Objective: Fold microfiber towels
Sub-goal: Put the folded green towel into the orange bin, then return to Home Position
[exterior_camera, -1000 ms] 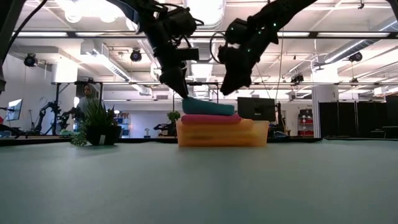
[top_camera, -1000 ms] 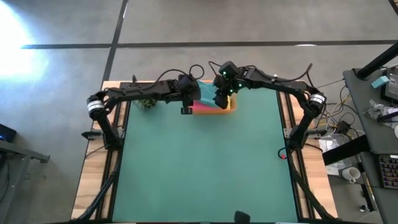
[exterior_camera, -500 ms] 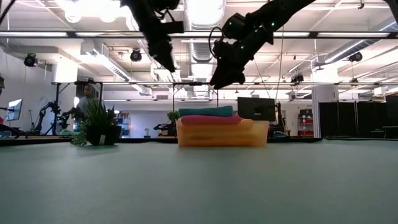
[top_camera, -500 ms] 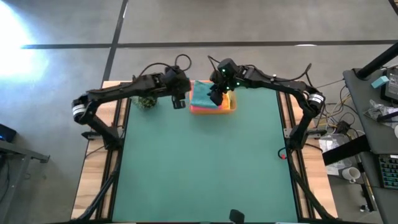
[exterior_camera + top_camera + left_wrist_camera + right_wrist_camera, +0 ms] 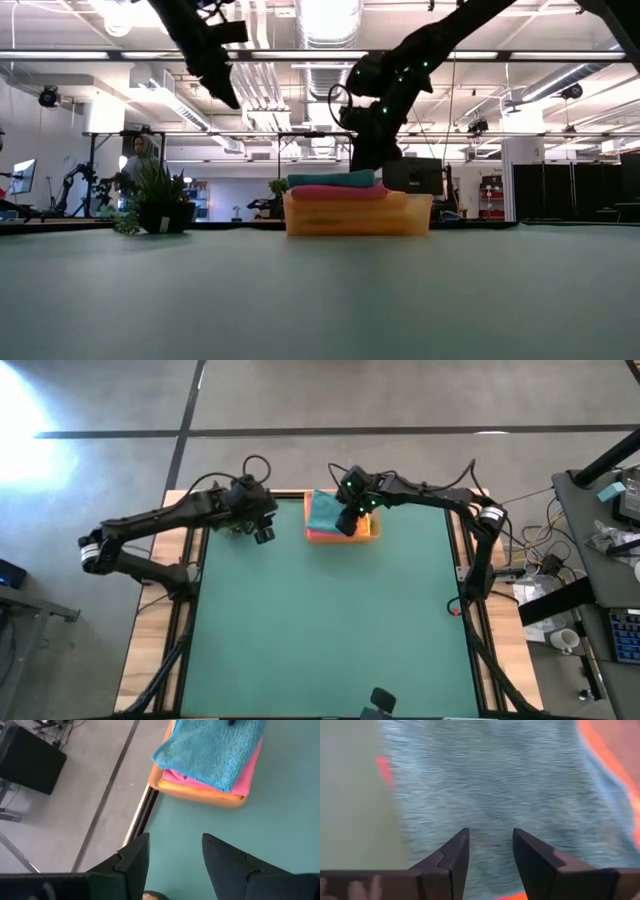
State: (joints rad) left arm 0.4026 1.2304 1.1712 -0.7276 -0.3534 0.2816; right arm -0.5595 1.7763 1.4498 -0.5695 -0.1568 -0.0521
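Note:
A folded teal towel (image 5: 325, 510) lies on top of a pink towel (image 5: 335, 192) in the tan tray (image 5: 350, 215) at the table's far edge. Any towels under the pink one cannot be told apart from the tray. My right gripper (image 5: 347, 523) is open and points down just over the teal towel's right part (image 5: 495, 785). My left gripper (image 5: 263, 534) is open and empty. It is high above the table (image 5: 225, 95), left of the tray and next to the plant ball (image 5: 236, 526). My right gripper comes at the teal towel's top face (image 5: 352, 177) from above with its fingers apart. I cannot tell whether the fingertips touch the cloth. The towel lies flat on the stack.
The plant ball stands at the far left of the green mat (image 5: 330, 620), just under my left arm. The mat's near part lies bare in front of the tray. Black rails (image 5: 190, 610) run along both sides of the table.
My left gripper has left the teal towel's left end, risen and gone toward the table's left edge. The towel's left end, which was higher, now lies level on the stack. My right gripper has come down toward the teal towel.

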